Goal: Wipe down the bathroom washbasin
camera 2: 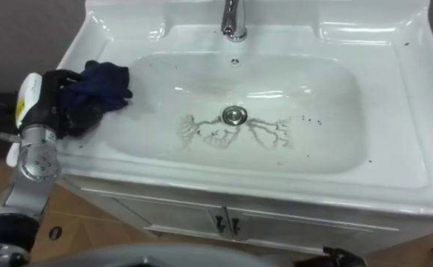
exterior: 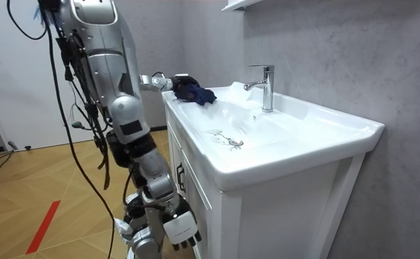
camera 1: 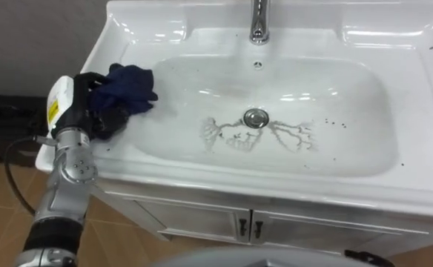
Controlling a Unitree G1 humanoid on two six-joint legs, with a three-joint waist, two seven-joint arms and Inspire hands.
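My left hand (camera 1: 83,110) is resting on the white basin's (camera 1: 350,104) left rim, its fingers curling round a bunched dark blue cloth (camera 1: 130,87). Dark streaks (camera 1: 227,135) are lying around the drain (camera 1: 255,117). My right hand (exterior: 180,226) is hanging beside the cabinet (exterior: 195,194).

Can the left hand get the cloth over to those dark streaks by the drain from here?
Probably yes: the left hand, shut on the cloth at the left rim of the basin, has only open bowl between it and the streaks.

Looked steeply down at the basin (camera 1: 276,194) and tap (camera 1: 259,22) from the head, close, paired side by side; viewed both again from farther off, sideways.
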